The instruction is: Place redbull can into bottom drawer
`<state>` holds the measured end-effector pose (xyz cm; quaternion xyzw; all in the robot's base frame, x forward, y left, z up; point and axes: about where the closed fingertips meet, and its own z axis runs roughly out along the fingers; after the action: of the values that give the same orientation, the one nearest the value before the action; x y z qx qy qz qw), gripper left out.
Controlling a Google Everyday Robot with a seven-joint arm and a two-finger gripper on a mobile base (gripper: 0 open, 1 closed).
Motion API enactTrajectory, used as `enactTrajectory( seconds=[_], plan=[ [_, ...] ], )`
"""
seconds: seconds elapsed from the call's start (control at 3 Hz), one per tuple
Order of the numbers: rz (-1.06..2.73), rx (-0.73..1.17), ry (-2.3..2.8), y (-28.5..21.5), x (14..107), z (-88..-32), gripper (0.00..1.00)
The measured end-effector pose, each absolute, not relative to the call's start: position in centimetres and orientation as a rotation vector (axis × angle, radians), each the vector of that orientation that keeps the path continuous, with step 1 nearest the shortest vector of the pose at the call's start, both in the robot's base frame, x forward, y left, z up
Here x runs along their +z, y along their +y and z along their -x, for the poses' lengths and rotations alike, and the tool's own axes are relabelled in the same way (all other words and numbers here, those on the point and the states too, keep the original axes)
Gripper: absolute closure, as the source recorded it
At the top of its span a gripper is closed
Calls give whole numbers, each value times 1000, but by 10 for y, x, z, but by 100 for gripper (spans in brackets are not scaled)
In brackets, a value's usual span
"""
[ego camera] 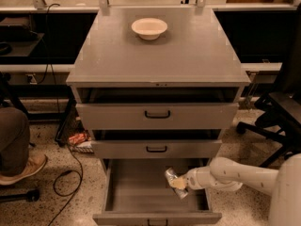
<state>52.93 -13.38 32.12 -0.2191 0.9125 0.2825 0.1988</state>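
The redbull can (pixel 172 177), slim and shiny silver, is held tilted inside the open bottom drawer (pixel 136 192), over the right half of its grey tray. My gripper (pixel 180 184) reaches in from the right on a white arm (pixel 235 175) and is shut on the can. The drawer is pulled out, with its front panel and small dark handle (pixel 157 221) at the bottom of the view. I cannot tell whether the can touches the drawer floor.
A cream bowl (pixel 149 28) sits at the back of the cabinet top (pixel 157 60). The two upper drawers (pixel 156 115) are slightly open. A person's leg and shoe (pixel 19 147) and cables are on the left floor; a black chair (pixel 280 117) stands at right.
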Motion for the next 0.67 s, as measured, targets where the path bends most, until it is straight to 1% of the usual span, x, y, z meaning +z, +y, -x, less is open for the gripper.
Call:
enactTrajectory(
  seconds=[0.67],
  plan=[
    [528, 775, 2575, -128, 252, -559, 100]
  ],
)
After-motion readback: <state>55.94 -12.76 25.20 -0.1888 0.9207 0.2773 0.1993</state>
